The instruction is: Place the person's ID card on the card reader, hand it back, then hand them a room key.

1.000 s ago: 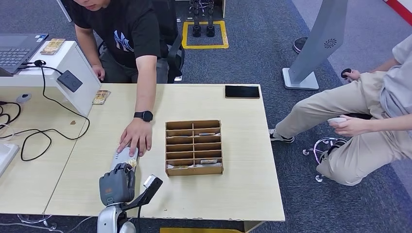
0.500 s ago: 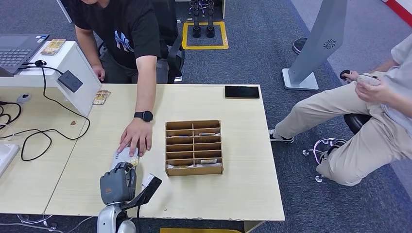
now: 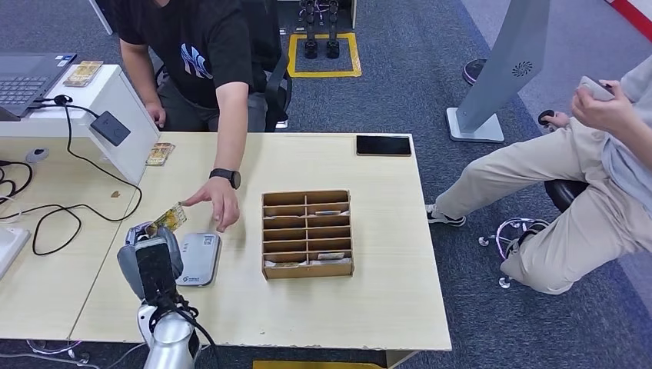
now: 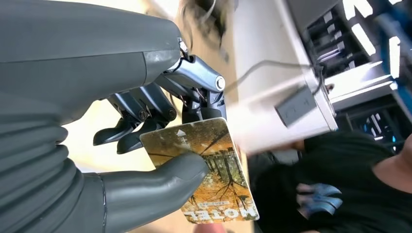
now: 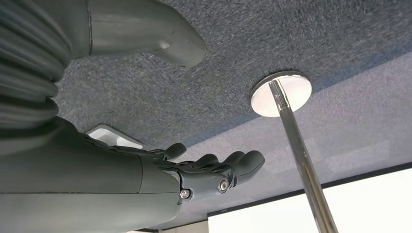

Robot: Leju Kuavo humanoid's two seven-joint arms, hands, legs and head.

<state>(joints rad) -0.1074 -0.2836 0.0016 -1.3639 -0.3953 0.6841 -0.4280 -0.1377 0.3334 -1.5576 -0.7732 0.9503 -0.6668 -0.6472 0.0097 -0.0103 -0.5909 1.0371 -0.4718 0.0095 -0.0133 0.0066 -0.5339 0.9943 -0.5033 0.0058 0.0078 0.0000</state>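
Pale wood desk (image 3: 369,307) on grey carpet sets the scene, with a laptop (image 3: 27,77) and trailing black cables (image 3: 69,211) at its far left edge. Moving rightward, the robot's left hand (image 3: 150,257) is raised above the desk's near left part, and it pinches a card (image 3: 169,218) between thumb and fingers; the left wrist view shows the same card (image 4: 206,170), printed with an autumn tree scene and lettering, clamped under the thick thumb. Just beside that hand lies the grey card reader (image 3: 198,258), flat on the desk with nothing on it. A person's hand (image 3: 219,201), wearing a dark watch, reaches across the desk and hangs near the card's far end, apart from it as far as I can tell. Further right stands the cardboard key rack (image 3: 307,233), several of its slots holding cards, and a dark phone (image 3: 383,145) lies at the far edge. The right hand (image 5: 214,170) hangs over the floor, fingers loosely extended and holding nothing. My reading is that the reader step is finished and the hand-back is under way; fetching a room key from the rack and passing it over remains.
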